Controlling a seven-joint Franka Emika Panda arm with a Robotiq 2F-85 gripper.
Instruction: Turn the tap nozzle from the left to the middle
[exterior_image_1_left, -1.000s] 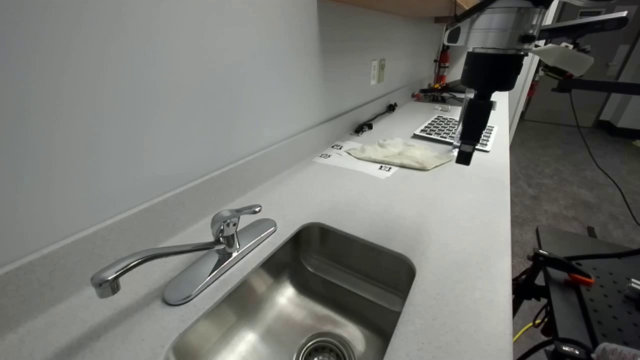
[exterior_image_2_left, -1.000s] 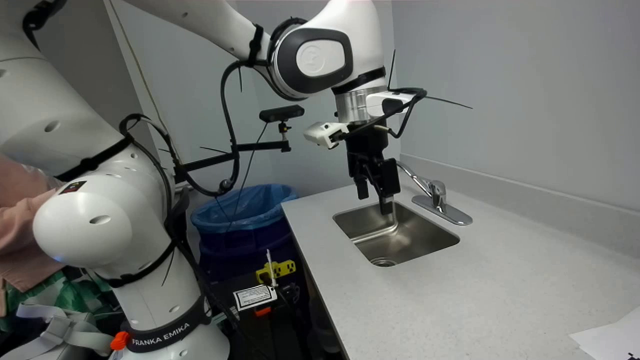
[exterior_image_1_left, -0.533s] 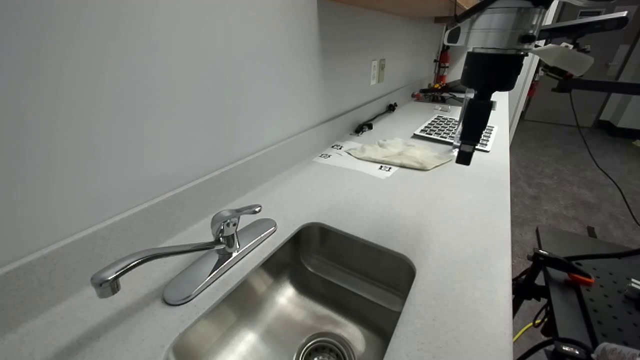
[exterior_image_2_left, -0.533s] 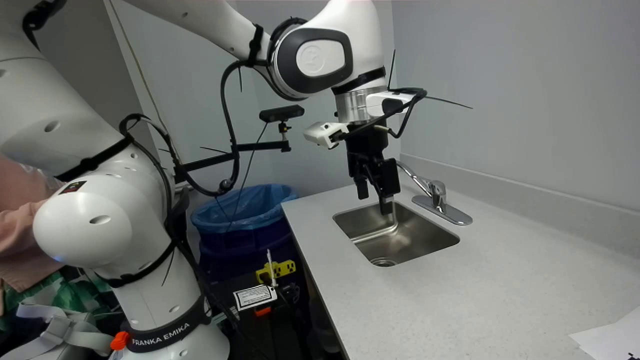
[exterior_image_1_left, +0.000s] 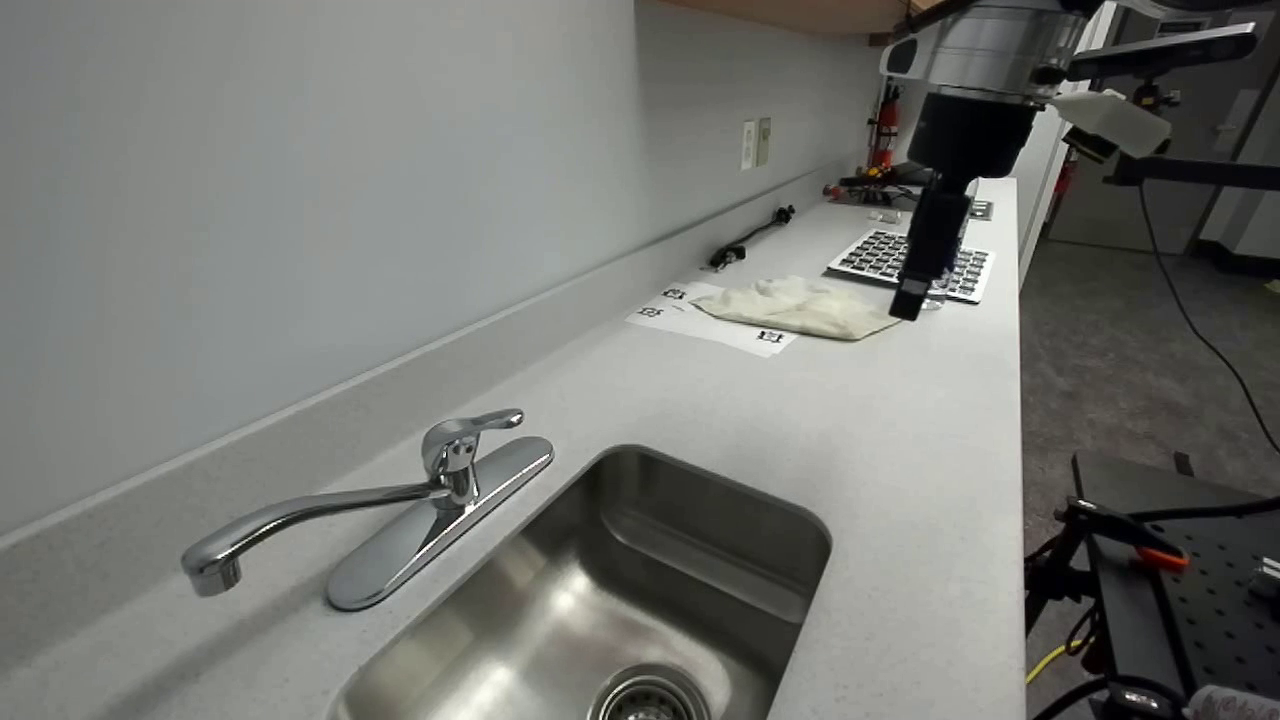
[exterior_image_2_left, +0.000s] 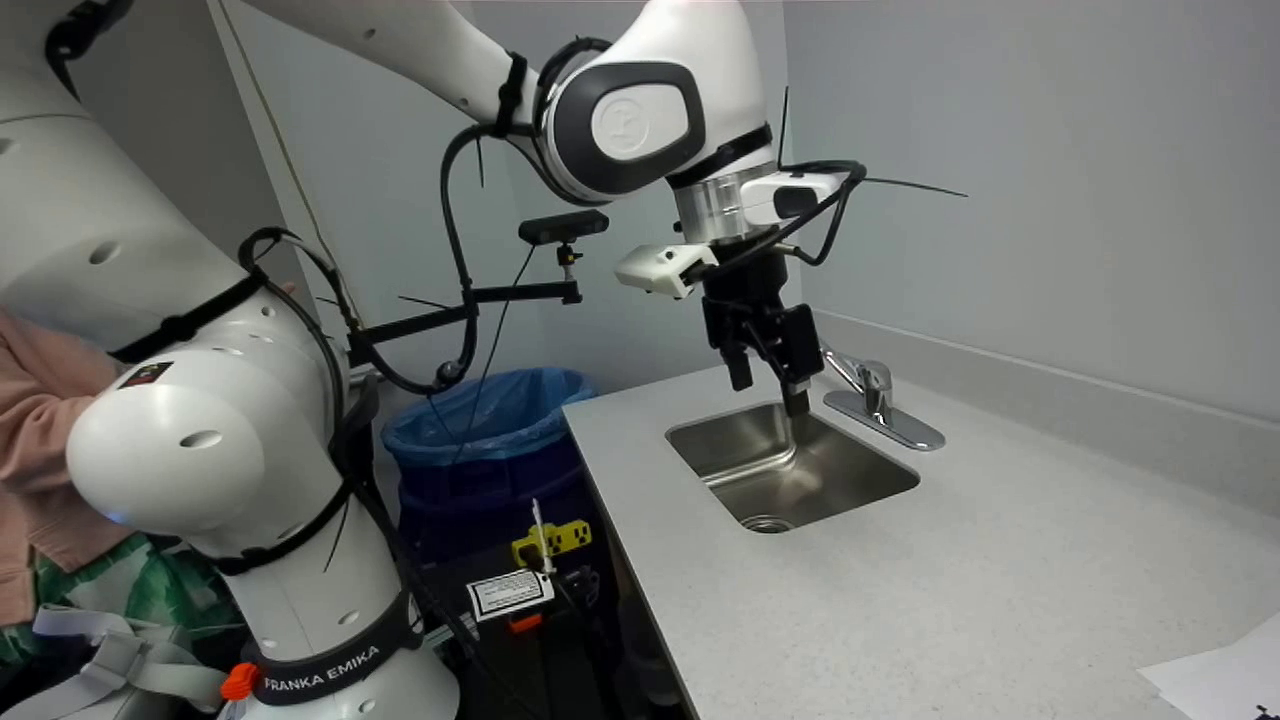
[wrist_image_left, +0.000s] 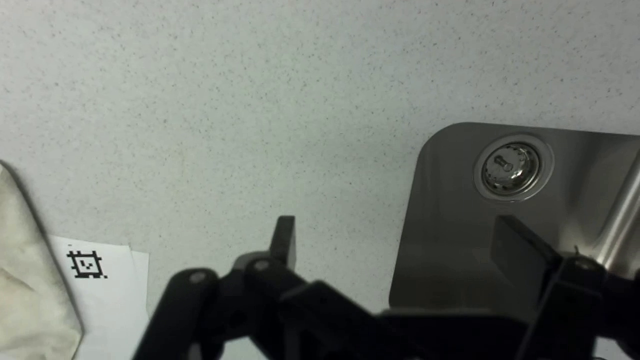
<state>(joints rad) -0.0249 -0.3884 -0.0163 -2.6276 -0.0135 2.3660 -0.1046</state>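
The tap nozzle (exterior_image_1_left: 300, 509), a slim curved chrome tube, points to the left side of the faucet base (exterior_image_1_left: 380, 560), with its downturned tip off the sink. In an exterior view only part of the nozzle (exterior_image_2_left: 843, 369) shows; my gripper hides its tip end. The short lever handle (exterior_image_1_left: 500, 419) sits atop the faucet. My black gripper (exterior_image_2_left: 768, 392) is open and empty, in the air above the counter and sink, apart from the nozzle. In the wrist view the fingers (wrist_image_left: 396, 220) are wide apart over the sink's edge; no nozzle shows there.
The steel sink (exterior_image_1_left: 565, 600) lies in front of the faucet, its drain (wrist_image_left: 511, 167) in the wrist view. A wall (exterior_image_1_left: 350, 200) stands behind. A cloth (exterior_image_1_left: 800, 308), marker paper (exterior_image_1_left: 700, 325) and black-and-white grid panel (exterior_image_1_left: 870, 255) lie along the counter. A blue-lined bin (exterior_image_2_left: 480, 415) stands beyond its end.
In the last half second my gripper has tilted, its fingertips swinging slightly up and toward the faucet's side of the counter. The nozzle has not moved.
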